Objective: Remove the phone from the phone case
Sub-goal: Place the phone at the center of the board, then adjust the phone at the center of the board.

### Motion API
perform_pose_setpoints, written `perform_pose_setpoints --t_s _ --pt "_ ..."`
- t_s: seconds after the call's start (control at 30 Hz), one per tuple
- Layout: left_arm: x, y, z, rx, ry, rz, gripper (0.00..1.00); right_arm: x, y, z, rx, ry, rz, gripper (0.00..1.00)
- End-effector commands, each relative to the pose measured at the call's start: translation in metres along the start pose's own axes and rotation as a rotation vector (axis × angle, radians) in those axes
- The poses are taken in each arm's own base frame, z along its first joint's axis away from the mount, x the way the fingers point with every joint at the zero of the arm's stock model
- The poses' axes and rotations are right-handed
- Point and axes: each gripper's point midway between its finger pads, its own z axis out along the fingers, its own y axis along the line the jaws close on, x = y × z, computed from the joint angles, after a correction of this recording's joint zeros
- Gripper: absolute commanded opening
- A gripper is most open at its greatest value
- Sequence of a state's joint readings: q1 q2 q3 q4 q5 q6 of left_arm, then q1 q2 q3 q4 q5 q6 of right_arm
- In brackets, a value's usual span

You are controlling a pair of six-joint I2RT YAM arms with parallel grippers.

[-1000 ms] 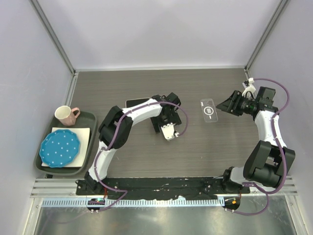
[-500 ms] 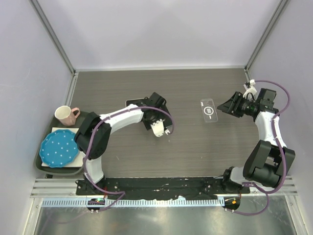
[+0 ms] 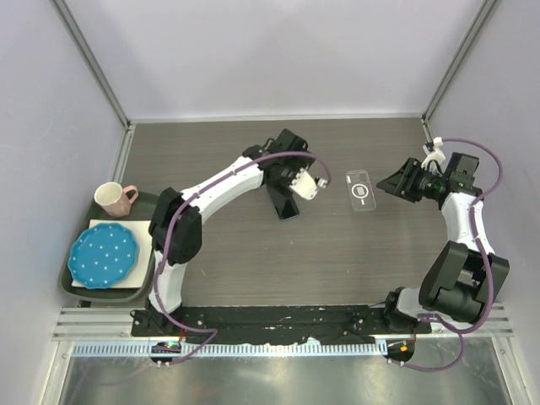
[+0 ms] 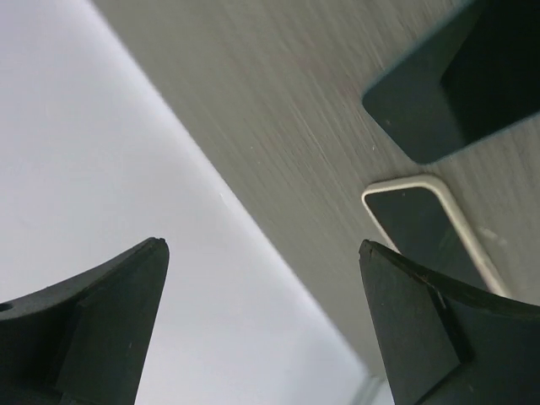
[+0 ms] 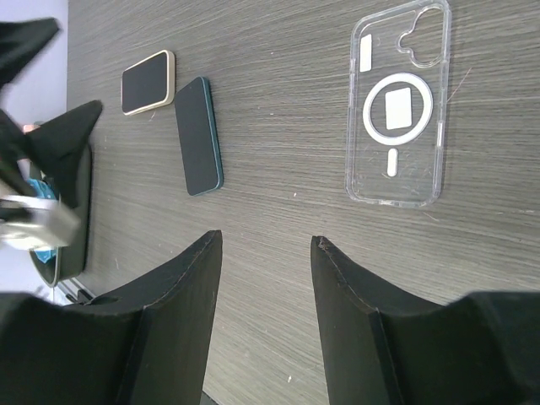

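The clear phone case (image 3: pixel 360 190) (image 5: pixel 396 110) lies flat on the dark wood table with nothing in it. A dark teal phone (image 3: pixel 283 202) (image 5: pixel 198 135) lies apart to its left. My left gripper (image 4: pixel 261 245) is raised over the table near the phone, tilted toward the wall. It is wide open with nothing between its fingers; the phone's corner (image 4: pixel 439 93) shows beyond them. My right gripper (image 3: pixel 395 181) (image 5: pixel 266 239) hangs just right of the case, open and empty.
A second phone with a cream rim (image 5: pixel 148 82) (image 4: pixel 422 224) lies left of the teal one. At the table's left edge a dark tray (image 3: pixel 152 253) carries a pink mug (image 3: pixel 112 198) and a blue dotted plate (image 3: pixel 103 255). Walls stand on three sides.
My left arm swung left, then back up and right, lifting and turning its gripper off the teal phone, which now lies uncovered. My right arm has hardly moved.
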State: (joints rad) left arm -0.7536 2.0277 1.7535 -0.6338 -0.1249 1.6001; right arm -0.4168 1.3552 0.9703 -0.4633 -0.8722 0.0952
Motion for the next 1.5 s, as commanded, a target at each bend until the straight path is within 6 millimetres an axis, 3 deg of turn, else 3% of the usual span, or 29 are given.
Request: perform_pose_setpoints --t_s 0.0,0.1,0.13,0.2,0.23,0.37,0.5,0.63,0.73,0.9,1.03,1.47 --pt "-0.016 -0.017 -0.058 0.081 -0.079 -0.586 1.00 -0.008 0.000 -0.002 0.000 -0.032 -0.041 0.52" --pt "-0.035 -0.043 -0.073 0.175 -0.195 -0.811 1.00 -0.007 0.008 -0.004 -0.038 -0.030 -0.048 0.51" --pt "-0.037 -0.066 -0.068 0.239 -0.196 -0.872 1.00 -0.007 0.012 -0.004 -0.060 -0.027 -0.064 0.49" --pt "-0.047 -0.078 -0.070 0.281 -0.273 -0.962 1.00 -0.004 0.020 -0.004 -0.076 -0.026 -0.091 0.49" --pt "-0.046 -0.097 -0.066 0.335 -0.262 -1.047 1.00 -0.006 0.021 -0.003 -0.073 -0.038 -0.110 0.49" --pt "-0.045 -0.125 -0.054 0.389 -0.271 -1.183 1.00 -0.005 0.023 -0.001 -0.059 -0.053 -0.139 0.49" --pt "-0.051 -0.125 -0.045 0.406 -0.307 -1.252 1.00 -0.007 0.023 -0.003 -0.044 -0.060 -0.163 0.49" --pt "-0.060 -0.105 -0.039 0.399 -0.343 -1.380 1.00 -0.010 0.020 -0.005 -0.012 -0.078 -0.183 0.49" --pt "-0.067 -0.101 -0.028 0.440 -0.338 -1.435 1.00 -0.012 0.019 -0.006 -0.003 -0.088 -0.190 0.49" --pt "-0.083 -0.114 -0.016 0.551 -0.328 -1.519 1.00 -0.014 0.019 -0.009 0.012 -0.100 -0.206 0.49" --pt "-0.084 -0.124 -0.004 0.567 -0.291 -1.547 1.00 -0.016 0.021 -0.010 0.015 -0.114 -0.220 0.49" --pt "-0.081 -0.110 0.042 0.507 -0.277 -1.537 1.00 -0.016 0.021 -0.012 0.020 -0.118 -0.223 0.49"
